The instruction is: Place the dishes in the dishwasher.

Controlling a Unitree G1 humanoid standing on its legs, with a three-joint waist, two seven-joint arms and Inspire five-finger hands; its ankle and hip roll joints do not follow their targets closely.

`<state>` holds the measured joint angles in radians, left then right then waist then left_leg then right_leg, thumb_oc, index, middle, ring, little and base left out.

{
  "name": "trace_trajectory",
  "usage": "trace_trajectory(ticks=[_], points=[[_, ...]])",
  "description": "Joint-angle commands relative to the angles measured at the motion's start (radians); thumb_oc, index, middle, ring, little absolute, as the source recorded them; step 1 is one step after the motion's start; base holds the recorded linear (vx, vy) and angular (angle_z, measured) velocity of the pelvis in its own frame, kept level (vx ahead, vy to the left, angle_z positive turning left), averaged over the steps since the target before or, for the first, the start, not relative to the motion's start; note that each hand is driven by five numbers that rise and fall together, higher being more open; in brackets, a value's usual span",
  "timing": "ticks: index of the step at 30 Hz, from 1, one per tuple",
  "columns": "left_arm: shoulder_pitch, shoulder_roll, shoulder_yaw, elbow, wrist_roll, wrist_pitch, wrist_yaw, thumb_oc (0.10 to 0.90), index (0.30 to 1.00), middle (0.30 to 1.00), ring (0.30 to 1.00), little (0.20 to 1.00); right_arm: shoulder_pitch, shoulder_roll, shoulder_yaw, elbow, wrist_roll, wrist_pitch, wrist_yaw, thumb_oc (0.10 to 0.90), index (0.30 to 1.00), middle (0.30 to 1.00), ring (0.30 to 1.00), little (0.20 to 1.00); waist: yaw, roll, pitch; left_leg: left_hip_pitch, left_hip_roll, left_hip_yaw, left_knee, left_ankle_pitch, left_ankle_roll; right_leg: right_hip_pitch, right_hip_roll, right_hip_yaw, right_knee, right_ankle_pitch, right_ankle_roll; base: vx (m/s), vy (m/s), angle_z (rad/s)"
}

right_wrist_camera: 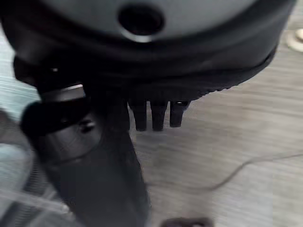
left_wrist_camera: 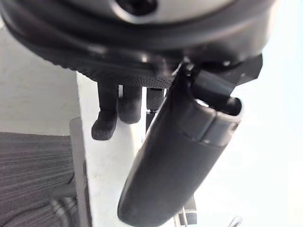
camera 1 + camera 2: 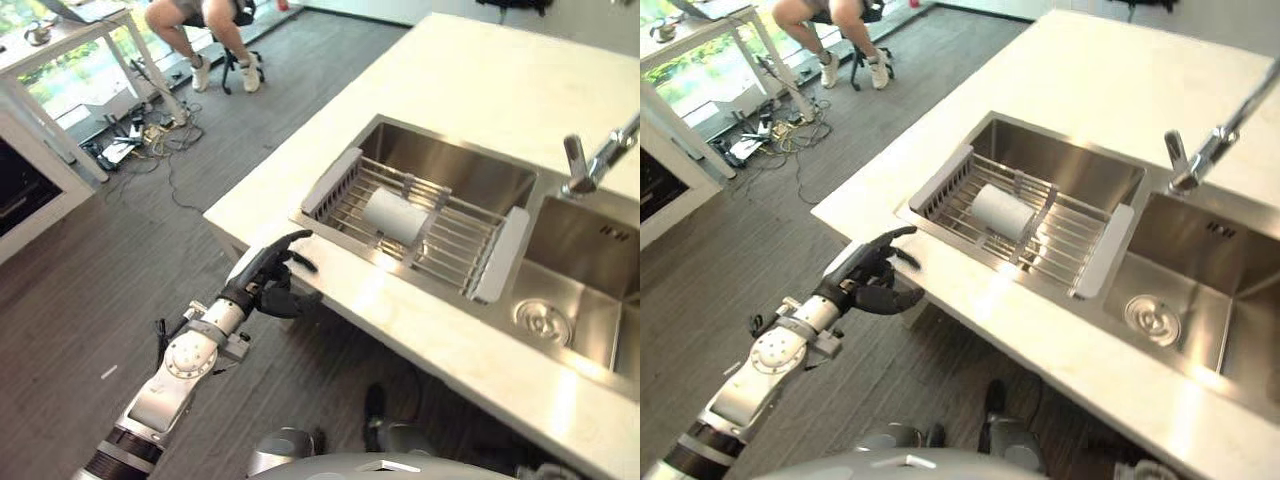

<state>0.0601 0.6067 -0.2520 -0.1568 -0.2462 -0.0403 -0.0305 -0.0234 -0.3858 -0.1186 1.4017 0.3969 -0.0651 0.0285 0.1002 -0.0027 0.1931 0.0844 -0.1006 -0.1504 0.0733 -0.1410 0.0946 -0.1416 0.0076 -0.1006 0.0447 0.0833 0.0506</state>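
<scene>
At the near corner of the counter the left hand holds nothing; its fingers reach forward, loosely relaxed, thumb apart, tips at the counter's edge, probably because the cup is the target; beyond them, well apart, the white cup lies on its side in the wire rack set over the sink; the right hand hangs over the floor, fingers relaxed and straight, empty.

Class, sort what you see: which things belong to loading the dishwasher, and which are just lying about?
Belongs to the job:
white cup
dish rack
left hand

Just lying about:
tap
desk
seated person
</scene>
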Motion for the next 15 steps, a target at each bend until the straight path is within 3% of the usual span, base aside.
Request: trace_trajectory(ticks=[1,9,15], points=[[-0.388,-0.185,0.098,-0.117,-0.076,-0.191,0.06,0.8,0.9,0.9,0.9,0.9,0.012,0.012,0.081,0.04,0.022,0.074,0.023,0.8,0.9,0.9,0.9,0.9,-0.106,0.017,-0.028,0.021,0.055,0.029,0.1,0.005,-0.117,0.171,-0.162,-0.03,0.003,-0.072,0.087,0.11,-0.086,-0.31],[-0.401,-0.207,0.053,-0.116,-0.11,-0.172,0.039,0.8,0.9,0.9,0.9,0.9,0.014,0.023,0.104,0.044,0.004,0.081,0.029,0.8,0.9,0.9,0.9,0.9,-0.122,0.038,-0.056,0.062,0.069,0.033,0.044,0.004,-0.122,0.207,-0.154,-0.036,-0.035,-0.078,0.084,0.04,-0.017,0.07],[-0.341,-0.205,0.111,-0.207,-0.044,-0.182,0.053,0.8,0.9,0.9,0.9,0.9,0.059,0.041,0.088,0.077,-0.004,0.084,0.035,0.8,0.9,0.9,0.9,0.9,-0.115,0.038,-0.057,0.084,0.074,0.051,-0.014,-0.008,-0.114,0.212,-0.158,-0.036,-0.061,-0.064,0.094,-0.02,0.005,-0.66]])
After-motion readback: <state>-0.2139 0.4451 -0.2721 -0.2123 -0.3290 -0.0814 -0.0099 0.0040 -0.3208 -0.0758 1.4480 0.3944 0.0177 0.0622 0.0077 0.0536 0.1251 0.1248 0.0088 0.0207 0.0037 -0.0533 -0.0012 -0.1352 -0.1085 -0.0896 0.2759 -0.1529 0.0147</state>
